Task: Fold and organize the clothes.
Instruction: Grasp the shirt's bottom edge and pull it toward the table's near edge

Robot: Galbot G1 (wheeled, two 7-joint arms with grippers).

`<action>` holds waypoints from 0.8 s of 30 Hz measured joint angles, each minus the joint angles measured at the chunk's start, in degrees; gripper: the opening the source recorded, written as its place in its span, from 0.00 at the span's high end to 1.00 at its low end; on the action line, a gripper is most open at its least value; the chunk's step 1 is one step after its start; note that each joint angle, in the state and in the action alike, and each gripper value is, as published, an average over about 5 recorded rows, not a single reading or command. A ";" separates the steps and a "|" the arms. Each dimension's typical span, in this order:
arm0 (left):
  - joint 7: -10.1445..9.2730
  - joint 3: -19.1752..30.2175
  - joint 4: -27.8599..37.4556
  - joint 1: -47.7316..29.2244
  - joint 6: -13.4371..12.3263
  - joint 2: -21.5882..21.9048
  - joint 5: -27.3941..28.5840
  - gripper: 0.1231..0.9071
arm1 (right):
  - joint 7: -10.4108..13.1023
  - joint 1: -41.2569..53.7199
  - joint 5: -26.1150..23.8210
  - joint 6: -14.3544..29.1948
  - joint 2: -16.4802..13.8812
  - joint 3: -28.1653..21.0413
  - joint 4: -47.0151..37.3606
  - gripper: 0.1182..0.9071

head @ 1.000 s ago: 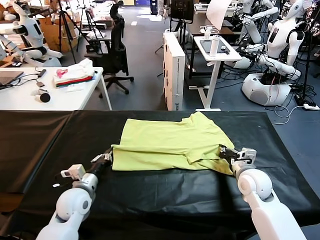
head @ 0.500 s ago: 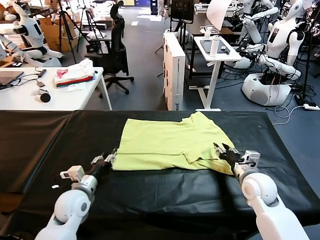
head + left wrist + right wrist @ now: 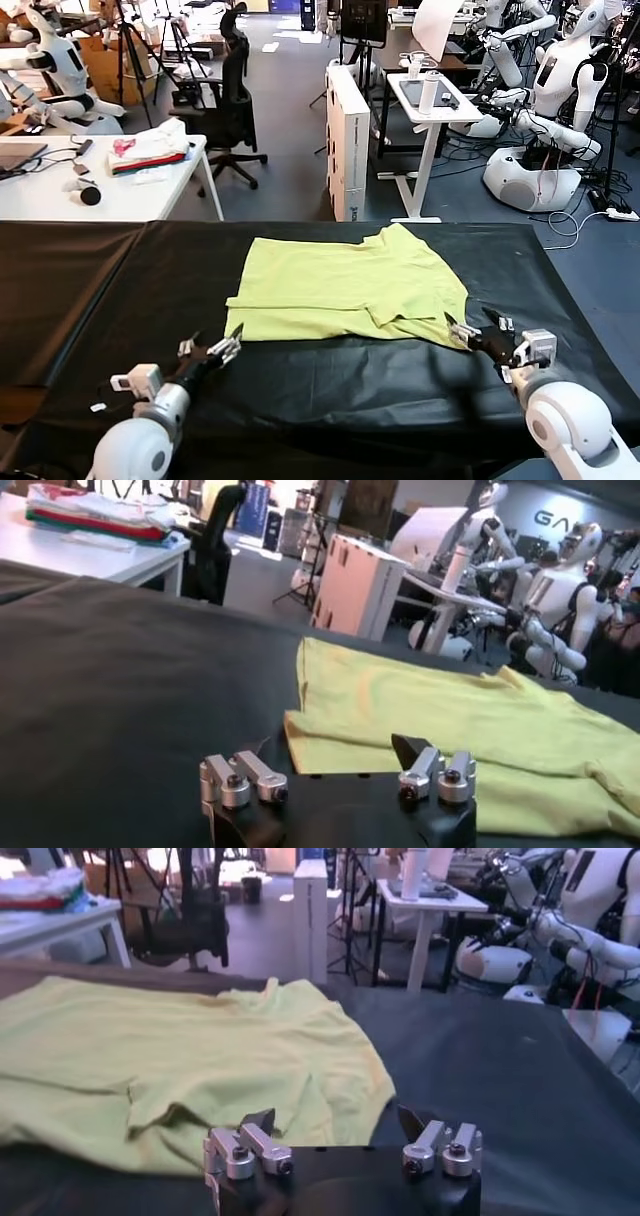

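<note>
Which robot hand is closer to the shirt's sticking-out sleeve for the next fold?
Probably the right. The open right gripper sits beside the T-shirt corner nearest that sleeve; the open left gripper waits at the opposite corner.

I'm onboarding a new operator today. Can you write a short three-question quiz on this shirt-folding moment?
1. True or false: both the left gripper and the right gripper are open and hold nothing.
2. The T-shirt lies on: A) a white desk B) the black table cover C) the floor.
3. Fill in: each gripper sits just off the shirt's ____ edge, the one closest to the robot.

Key: 1 true; 2 B; 3 near.
</note>
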 joint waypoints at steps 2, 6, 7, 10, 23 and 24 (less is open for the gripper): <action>0.06 0.11 0.34 0.06 -0.09 -0.34 0.37 0.00 | -0.08 0.10 -0.16 0.01 0.01 -0.33 -0.32 0.00; 0.14 0.13 1.46 -0.44 -0.19 -0.63 0.33 0.00 | -0.27 0.94 -0.27 0.00 0.00 -1.16 -1.30 0.00; 0.17 0.13 1.78 -0.62 -0.20 -0.63 0.29 0.00 | -0.33 1.22 -0.27 0.00 0.02 -1.38 -1.57 0.01; 0.22 0.17 2.56 -1.12 -0.21 -0.58 0.18 0.01 | -0.55 2.14 -0.26 -0.02 0.17 -2.01 -2.38 0.13; 0.25 0.53 3.87 -1.47 -0.59 -0.30 -0.03 0.83 | -0.69 2.50 0.67 -0.04 0.00 -2.14 -3.39 0.97; 0.27 0.53 3.85 -1.45 -0.62 -0.23 -0.10 0.89 | -0.62 2.38 0.96 -0.05 -0.12 -2.05 -3.36 0.97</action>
